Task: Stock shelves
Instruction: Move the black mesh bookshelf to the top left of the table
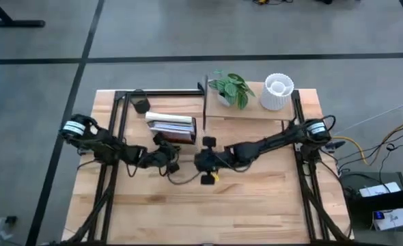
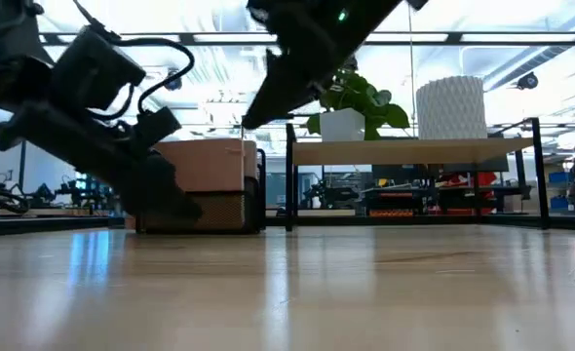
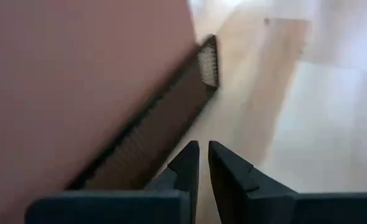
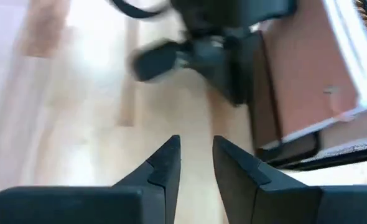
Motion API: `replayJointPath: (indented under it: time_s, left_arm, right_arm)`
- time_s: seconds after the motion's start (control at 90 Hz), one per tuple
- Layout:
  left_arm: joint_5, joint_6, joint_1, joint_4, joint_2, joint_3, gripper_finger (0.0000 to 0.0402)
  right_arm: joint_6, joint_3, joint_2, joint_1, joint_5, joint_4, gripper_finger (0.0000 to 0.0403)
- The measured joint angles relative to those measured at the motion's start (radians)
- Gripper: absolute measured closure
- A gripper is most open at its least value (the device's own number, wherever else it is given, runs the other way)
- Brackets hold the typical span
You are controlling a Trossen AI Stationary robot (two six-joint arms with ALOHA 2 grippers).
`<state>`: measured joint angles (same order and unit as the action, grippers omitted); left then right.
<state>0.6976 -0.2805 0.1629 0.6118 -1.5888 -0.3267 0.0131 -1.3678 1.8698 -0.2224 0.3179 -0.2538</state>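
Note:
The shelves [image 1: 253,115] stand at the table's far right: a black frame with a pale board [image 2: 404,151] that carries a potted plant [image 1: 230,87] and a white ribbed vase [image 1: 278,92]. To their left, a row of books [image 1: 172,127] stands upright in a black mesh holder on the table, a reddish-brown cover [image 3: 78,74] rising above the holder's side [image 3: 165,124]. My left gripper [image 3: 203,158] is low at the row's near side, its fingers shut. My right gripper [image 4: 196,152] hangs above the table's middle [image 1: 205,164], narrowly open and holding nothing. My left gripper has its shut fingertips [image 3: 190,155] close beside the near edge of the dark mesh holder [image 3: 171,134], slanting down from the table's near left. I cannot tell whether they touch it.
A thin black bar [image 1: 160,91] runs along the far edge left of the shelves, with a small dark object [image 1: 140,104] by it. Black arm mounts stand along both sides. Bare tabletop [image 1: 208,212] stretches toward the near edge.

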Motion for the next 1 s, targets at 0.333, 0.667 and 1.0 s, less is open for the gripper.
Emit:
replayJointPath:
  time_s: [0.333, 0.667, 1.0]
  left_arm:
    - [0.004, 0.016, -0.09, 0.016, -0.104, -0.063, 0.0381]
    - [0.083, 0.007, -0.131, 0.017, -0.189, -0.161, 0.0381]
    - [0.104, -0.028, -0.211, 0.019, -0.23, -0.163, 0.0381]
  right_arm:
    - [0.076, 0.0, -0.005, -0.097, 0.137, -0.098, 0.0377]
    - [0.212, 0.0, -0.019, -0.114, 0.192, -0.232, 0.0391]
    - [0.224, 0.0, -0.019, -0.114, 0.191, -0.238, 0.0391]
